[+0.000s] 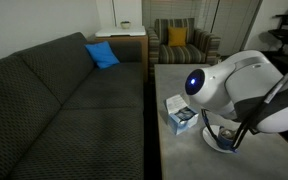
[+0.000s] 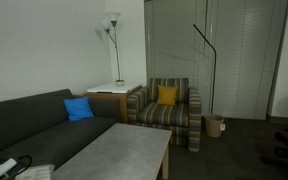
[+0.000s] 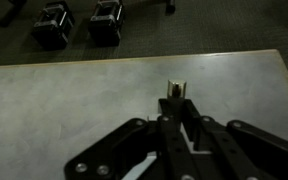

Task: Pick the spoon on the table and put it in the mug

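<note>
Hand (image 3: pixel 175 102): fingers drawn close together, a small pale piece clamped at the tips, judged to be the spoon (image 3: pixel 175 89), held over bare tabletop (image 3: pixel 64 100). Mug (image 1: pixel 222 131): seated on the saucer (image 1: pixel 222 146), largely hidden by the arm (image 1: pixel 229 85). Box (image 1: pixel 179 116): just beside the saucer. Handling: spoon to be centred above the saucer's mug, lowered steeply, released only once inside the rim.

The arm (image 1: pixel 239 85) has glossy white rounded shells, seemingly a blue-lit ring (image 1: pixel 194 82), and black linkage fingers (image 3: pixel 109 148).
</note>
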`<action>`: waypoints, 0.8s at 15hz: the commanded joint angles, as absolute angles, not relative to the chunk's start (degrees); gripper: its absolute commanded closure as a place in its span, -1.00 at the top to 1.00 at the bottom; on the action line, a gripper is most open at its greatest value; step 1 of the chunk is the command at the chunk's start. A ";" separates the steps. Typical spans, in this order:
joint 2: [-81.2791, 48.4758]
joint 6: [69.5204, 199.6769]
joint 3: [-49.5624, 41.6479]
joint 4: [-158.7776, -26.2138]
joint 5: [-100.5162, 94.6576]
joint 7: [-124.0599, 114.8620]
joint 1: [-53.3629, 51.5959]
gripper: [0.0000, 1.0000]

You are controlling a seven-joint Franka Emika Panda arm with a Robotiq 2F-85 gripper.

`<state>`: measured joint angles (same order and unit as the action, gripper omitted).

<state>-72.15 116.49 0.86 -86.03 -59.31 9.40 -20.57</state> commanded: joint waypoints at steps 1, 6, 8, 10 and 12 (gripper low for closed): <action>-74.93 115.22 2.05 -82.36 -60.06 11.43 -19.48 -0.91; -77.78 114.49 2.27 -78.39 -59.78 14.43 -19.92 -0.91; -78.50 113.65 2.40 -76.94 -59.68 15.91 -20.15 -0.91; -79.17 112.82 2.59 -75.60 -59.65 17.02 -20.30 -0.91; -79.56 112.38 2.76 -74.77 -59.65 17.66 -20.43 -0.74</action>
<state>-77.46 113.90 1.68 -78.02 -59.31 15.72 -20.82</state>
